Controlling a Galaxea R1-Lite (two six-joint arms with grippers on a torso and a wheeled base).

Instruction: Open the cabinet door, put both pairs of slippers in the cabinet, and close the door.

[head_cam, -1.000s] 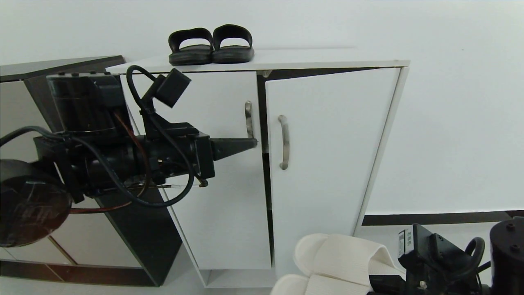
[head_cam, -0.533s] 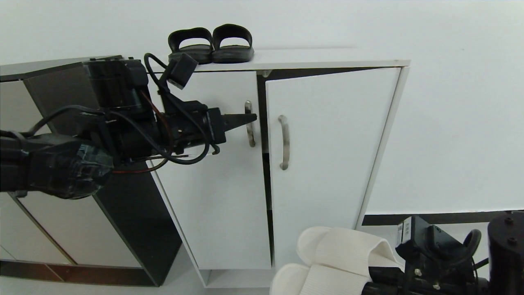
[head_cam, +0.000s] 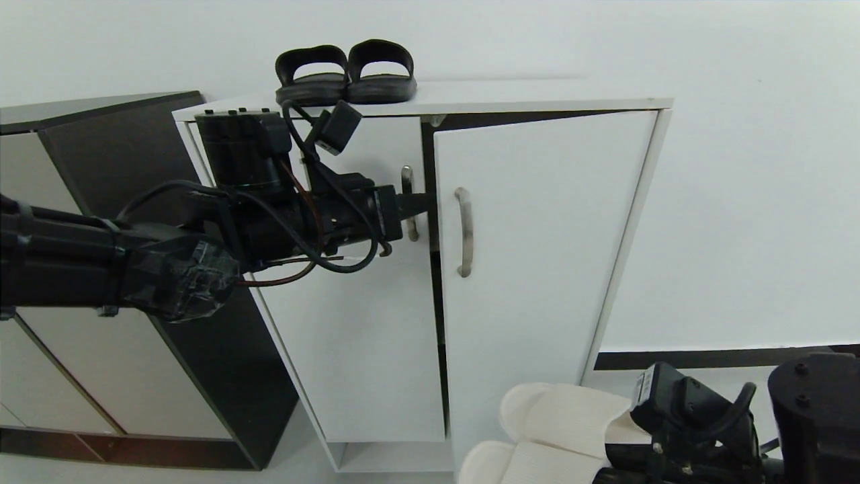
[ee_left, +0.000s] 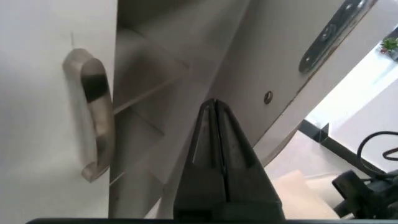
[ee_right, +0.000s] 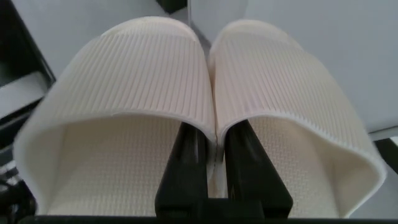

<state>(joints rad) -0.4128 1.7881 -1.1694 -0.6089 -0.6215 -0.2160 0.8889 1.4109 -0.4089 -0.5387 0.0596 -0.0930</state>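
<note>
Since the left gripper [head_cam: 420, 202], jaws pressed together on nothing, sits with its tips in the dark gap between the two doors of the white laminate cabinet [head_cam: 537, 102], just beside the left door's metal bar handle [head_cam: 407, 202], the tips may skid off the door edge.

The right door [head_cam: 537, 282] stands slightly ajar. Swung wide, it could strike the pair of cream ribbed slippers [head_cam: 544, 423], which the right gripper [ee_right: 214, 134] pinches by their inner straps, low before that door's bottom edge. That thin hold may slip.

Pair of black rubber slippers [head_cam: 346, 70]: cabinet top, toward its left rear corner.

No legible writing.
</note>
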